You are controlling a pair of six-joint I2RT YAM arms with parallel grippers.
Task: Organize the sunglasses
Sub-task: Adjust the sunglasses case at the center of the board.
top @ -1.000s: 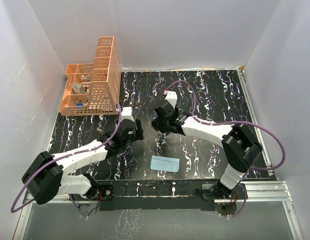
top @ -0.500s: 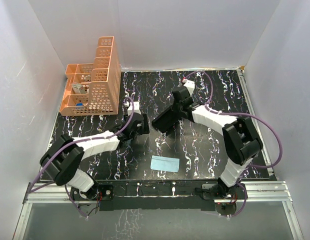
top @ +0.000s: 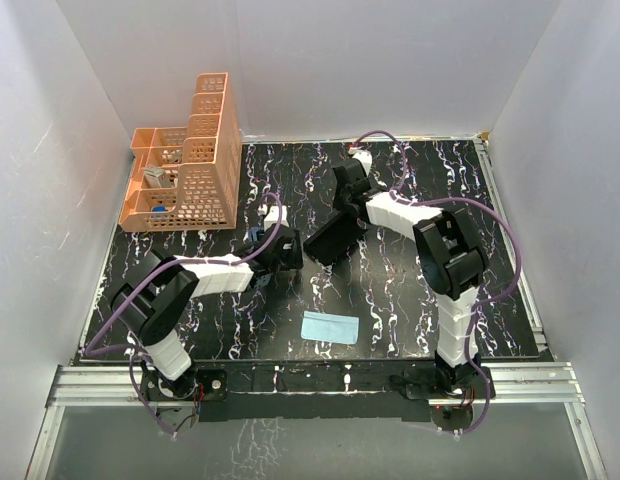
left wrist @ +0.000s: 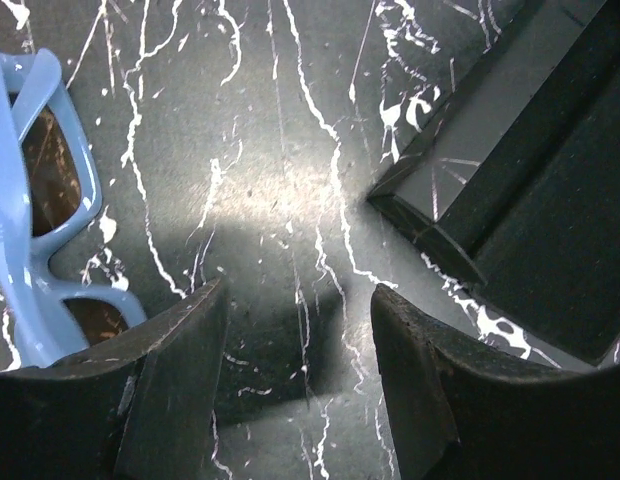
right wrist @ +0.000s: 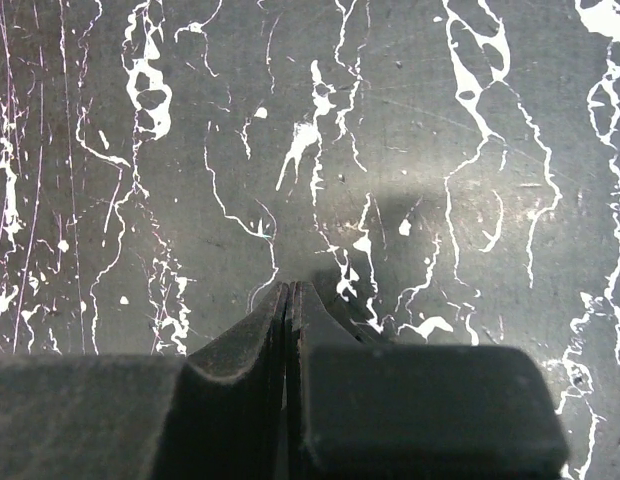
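Observation:
The sunglasses (left wrist: 30, 270), a blue-framed pair with dark lenses, lie on the table just left of my left gripper (left wrist: 298, 300); in the top view only a bit of blue shows of the sunglasses (top: 254, 238). That left gripper (top: 283, 250) is open over bare table, with nothing between its fingers. To its right lies the black case (left wrist: 520, 180), lid up, its inside showing. My right gripper (top: 342, 205) is shut at the far edge of the case (top: 328, 240). In the right wrist view the right gripper (right wrist: 290, 290) points at the table; whether it pinches the lid I cannot tell.
A light blue cloth (top: 330, 327) lies flat near the front edge. An orange slotted basket (top: 185, 180) with small items stands at the back left. White walls close in the black marbled table (top: 410, 290) on three sides.
My left gripper reached right and farther out, stopping between sunglasses and case, its jaws a little narrower. My right gripper drew back toward the far side, and the case now shows open.

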